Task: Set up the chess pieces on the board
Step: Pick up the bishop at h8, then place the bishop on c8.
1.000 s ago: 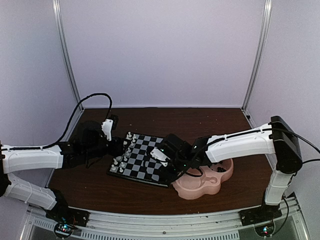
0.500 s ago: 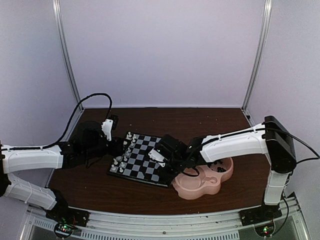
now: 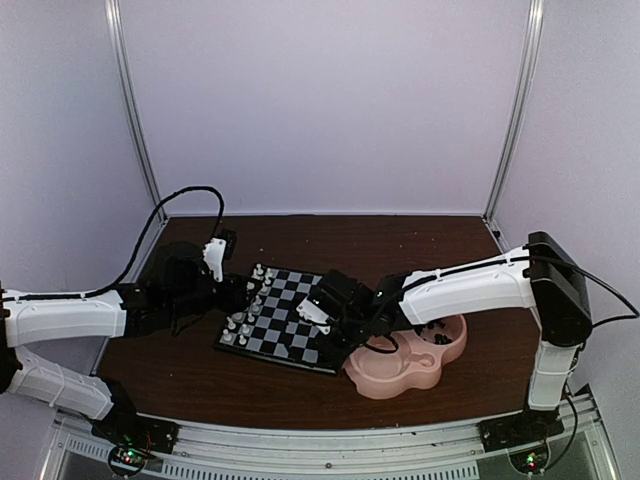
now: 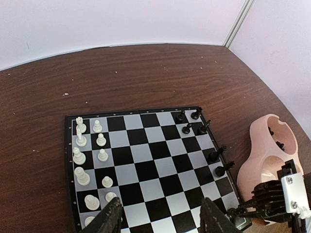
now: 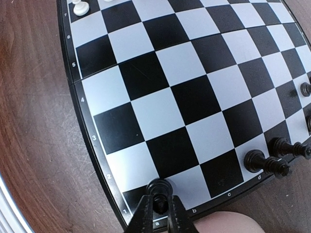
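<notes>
Your right gripper [image 5: 159, 200] is closed on a black piece [image 5: 159, 186] at the board [image 5: 194, 104] corner, by the edge marks 1 and a. The ranks read up to 7 and the files to d. Other black men [image 5: 265, 162] stand near it. The pink dish [image 4: 265, 155] lies beside that edge. Your left gripper [image 4: 160, 222] hangs open and empty above the white men [image 4: 80, 158].

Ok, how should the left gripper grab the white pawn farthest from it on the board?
Probably by its round head, from straight above: the white pawn stands upright, and a taller white piece and another pawn crowd two sides.
</notes>
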You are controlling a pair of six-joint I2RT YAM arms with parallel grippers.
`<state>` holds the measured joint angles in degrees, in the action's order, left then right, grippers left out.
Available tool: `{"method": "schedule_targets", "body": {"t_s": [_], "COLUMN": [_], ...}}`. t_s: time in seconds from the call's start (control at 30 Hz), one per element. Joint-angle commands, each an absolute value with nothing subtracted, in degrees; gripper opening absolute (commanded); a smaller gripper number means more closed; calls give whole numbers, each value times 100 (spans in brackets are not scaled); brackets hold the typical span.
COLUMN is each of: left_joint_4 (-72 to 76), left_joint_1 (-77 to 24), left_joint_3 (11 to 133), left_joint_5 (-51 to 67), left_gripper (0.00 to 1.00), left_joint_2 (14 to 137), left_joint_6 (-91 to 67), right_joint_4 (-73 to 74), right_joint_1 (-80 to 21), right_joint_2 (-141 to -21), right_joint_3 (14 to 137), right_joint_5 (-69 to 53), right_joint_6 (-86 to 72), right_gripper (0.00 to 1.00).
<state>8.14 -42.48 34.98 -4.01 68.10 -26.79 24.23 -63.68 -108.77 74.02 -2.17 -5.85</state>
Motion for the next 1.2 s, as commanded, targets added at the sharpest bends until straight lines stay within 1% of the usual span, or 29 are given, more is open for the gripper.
{"method": "schedule_targets", "body": {"t_s": [0.0, 0.23, 0.37, 0.6, 0.7, 0.83, 1.03, 1.17], "left_joint_4": [1081, 1075, 1065, 1084, 1099, 1102, 1112, 1117], "left_joint_1": [-4245, -4245, -4245, -4245, -4245, -4245, -4245, -4245], "left_joint_3": [3489, 3472, 3474, 3450, 3438, 3437, 3411, 3410], "left_joint_5": [-372, -391, -422, -483, -491, -466, -461, -475], "left_gripper": [55, 55, 55, 55, 55, 55, 55, 55], "left_joint_2": [6673, 6645, 6621, 6617, 6620, 6618, 6575, 6583], "left_joint_6": [-2610, -2610, -2597, -2575, -2575, -2583, -2584, -2584], "right_joint_4": [2447, 2133, 2014, 2216, 2377, 2236, 1680, 1590], "right_joint_1": [-6401, -6401, -6400, -6336, -6181, -5914, -5565, -5457], "right_joint_2": [-10860, -10431, -10231, -9860, -9893, -10001, -10092, -10036], "right_joint_3": [7525, 7272, 7264, 7729, 8091, 8276, 8030, 7794], "right_joint_5": [-36, -26, -26, 551, 880, 1033, 1252, 1339], "right_joint_6": [-571, -641, -789, -923, -983, -1138, -1348, -1372], "right_gripper": [9, 7, 5, 3, 3, 2, 1, 1]}}
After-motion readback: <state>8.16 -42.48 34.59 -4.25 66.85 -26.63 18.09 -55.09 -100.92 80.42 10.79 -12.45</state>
